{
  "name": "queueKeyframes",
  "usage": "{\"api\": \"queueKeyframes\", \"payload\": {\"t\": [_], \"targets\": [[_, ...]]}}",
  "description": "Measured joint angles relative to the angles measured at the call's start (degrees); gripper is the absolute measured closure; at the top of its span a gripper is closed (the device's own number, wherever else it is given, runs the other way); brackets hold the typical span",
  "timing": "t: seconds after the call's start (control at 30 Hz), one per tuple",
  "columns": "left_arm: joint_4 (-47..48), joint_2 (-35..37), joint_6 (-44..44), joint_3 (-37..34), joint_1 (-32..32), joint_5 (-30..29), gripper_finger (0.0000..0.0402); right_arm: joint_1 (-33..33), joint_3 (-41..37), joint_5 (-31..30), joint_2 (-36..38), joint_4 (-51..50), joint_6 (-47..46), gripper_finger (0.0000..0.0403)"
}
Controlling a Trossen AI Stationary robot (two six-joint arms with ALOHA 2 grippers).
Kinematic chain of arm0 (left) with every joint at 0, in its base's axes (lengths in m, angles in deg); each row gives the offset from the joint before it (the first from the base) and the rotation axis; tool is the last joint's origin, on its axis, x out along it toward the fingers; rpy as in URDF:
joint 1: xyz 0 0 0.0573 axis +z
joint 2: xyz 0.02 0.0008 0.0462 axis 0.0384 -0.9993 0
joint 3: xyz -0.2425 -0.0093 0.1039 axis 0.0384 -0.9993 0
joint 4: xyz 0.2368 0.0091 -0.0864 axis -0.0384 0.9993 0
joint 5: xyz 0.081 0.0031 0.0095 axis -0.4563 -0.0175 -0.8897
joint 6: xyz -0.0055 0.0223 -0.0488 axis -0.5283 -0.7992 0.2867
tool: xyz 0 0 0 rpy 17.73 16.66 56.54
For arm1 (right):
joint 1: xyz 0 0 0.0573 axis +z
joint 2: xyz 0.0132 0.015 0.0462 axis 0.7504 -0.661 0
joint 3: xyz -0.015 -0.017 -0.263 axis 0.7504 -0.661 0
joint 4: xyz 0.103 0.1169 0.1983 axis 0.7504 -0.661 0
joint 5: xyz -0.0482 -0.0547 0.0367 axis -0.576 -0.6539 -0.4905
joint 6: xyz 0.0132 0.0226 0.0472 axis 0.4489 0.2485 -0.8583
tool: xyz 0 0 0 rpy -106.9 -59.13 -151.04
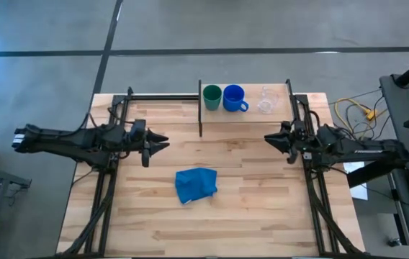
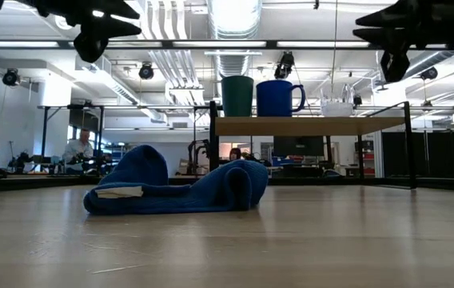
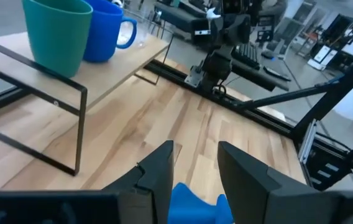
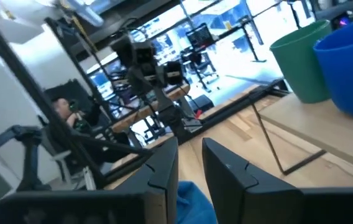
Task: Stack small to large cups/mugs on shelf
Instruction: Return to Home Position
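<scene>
The shelf (image 1: 244, 119) stands at the table's far edge. On it, in a row from left to right, stand the green cup (image 1: 212, 96), the blue mug (image 1: 233, 98) with its handle to the right, and the clear glass (image 1: 266, 99). The cup (image 3: 57, 34) and mug (image 3: 105, 34) also show in the left wrist view. My left gripper (image 1: 163, 142) hovers left of the shelf, open and empty. My right gripper (image 1: 269, 137) hovers right of centre, near the shelf's front edge, open and empty. Both are above the table.
A crumpled blue cloth (image 1: 196, 184) lies on the wooden tabletop (image 1: 262, 208) at the centre, nearer than the shelf. Black frame rails (image 1: 107, 187) run along the table's left and right sides. People sit in the room behind the table (image 2: 75, 148).
</scene>
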Motion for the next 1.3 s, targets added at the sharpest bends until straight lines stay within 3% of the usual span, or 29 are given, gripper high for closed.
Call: {"api": "queueKeyframes", "payload": {"t": [0.43, 0.9, 1.13, 1.3], "targets": [[-0.4, 10.6, -2.3, -5.9, 0.0, 0.0, 0.0291, 0.0, 0.4, 1.1, 11.4, -12.0, 1.1, 0.0325], [-9.8, 23.6, -1.9, -18.7, 0.0, 0.0, 0.0291, 0.0, 0.4, 0.8, 14.7, -21.0, 1.4, 0.0328], [-10.5, 31.6, -1.9, -23.1, 0.0, -0.1, 0.0291, 0.0, -1.1, 0.7, 15.9, -20.8, 1.7, 0.0321], [-10.7, 36.7, -1.9, -25.2, 0.0, -0.2, 0.0291, 0.0, -5.4, 0.7, 18.4, -15.1, 1.7, 0.0324]]}}
